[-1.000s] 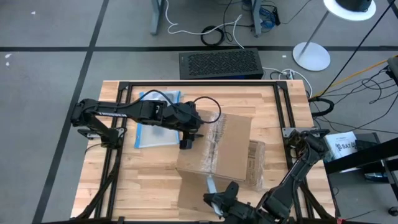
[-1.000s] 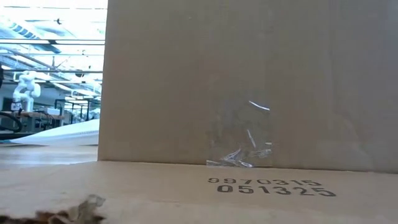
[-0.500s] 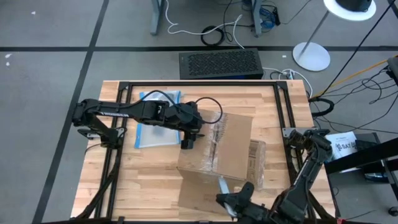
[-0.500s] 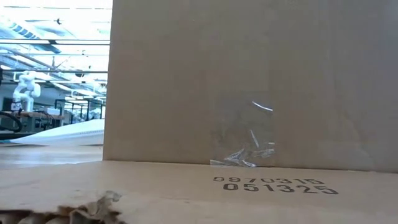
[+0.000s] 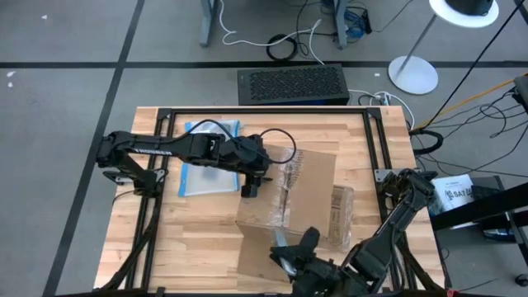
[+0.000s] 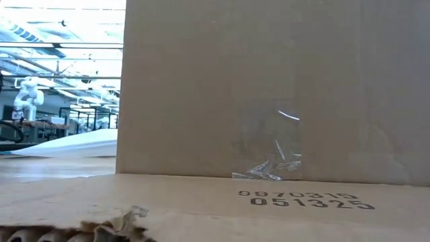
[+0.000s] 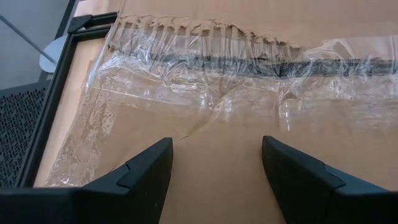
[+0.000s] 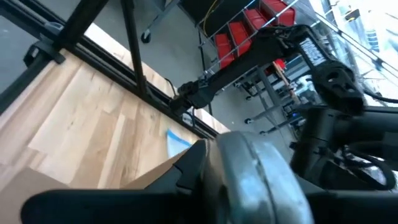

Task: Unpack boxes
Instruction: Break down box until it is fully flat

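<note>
The box (image 5: 301,198), a plain brown corrugated carton, sits right of centre on the pale wood-plank surface (image 5: 198,239), with one flap lying flat toward the near edge, its torn fluted edge and dark printed digits plain in the low view. Crinkled glossy clear tape (image 7: 205,93) runs along its top seam. The left end effector (image 5: 248,190) hovers at the box's left top edge, its smooth dark fingers (image 7: 143,171) spread apart, released, gripping nothing. The right end effector (image 5: 285,262) sits at the near edge by the flap; it is clenched. A clear blue-edged pouch (image 5: 202,180) lies flat, left of the box.
</note>
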Available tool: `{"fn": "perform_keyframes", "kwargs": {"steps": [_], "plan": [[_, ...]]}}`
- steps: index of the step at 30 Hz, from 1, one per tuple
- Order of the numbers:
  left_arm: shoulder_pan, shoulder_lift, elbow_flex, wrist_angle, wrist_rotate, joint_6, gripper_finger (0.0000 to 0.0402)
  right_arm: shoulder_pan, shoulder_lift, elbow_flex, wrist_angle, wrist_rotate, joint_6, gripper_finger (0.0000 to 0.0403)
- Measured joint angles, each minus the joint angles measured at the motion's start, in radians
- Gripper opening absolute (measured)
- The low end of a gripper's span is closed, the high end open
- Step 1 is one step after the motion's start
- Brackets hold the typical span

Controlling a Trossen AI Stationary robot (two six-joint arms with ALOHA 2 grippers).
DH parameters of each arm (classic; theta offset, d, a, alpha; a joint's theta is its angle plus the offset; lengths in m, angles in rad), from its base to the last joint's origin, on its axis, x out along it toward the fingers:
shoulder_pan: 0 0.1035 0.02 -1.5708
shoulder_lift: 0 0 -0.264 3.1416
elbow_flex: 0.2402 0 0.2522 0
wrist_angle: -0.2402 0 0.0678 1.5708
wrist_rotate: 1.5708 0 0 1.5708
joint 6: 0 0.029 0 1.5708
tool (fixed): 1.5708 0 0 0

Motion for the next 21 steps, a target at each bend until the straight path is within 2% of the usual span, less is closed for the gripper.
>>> {"fn": "perform_keyframes", "kwargs": {"steps": [21], "plan": [[-0.002, 0.0, 0.0, 0.0, 0.005, 0.005, 0.0253, -0.065, 0.028, 0.0, 0.069, -0.085, -0.019, 0.0066]]}}
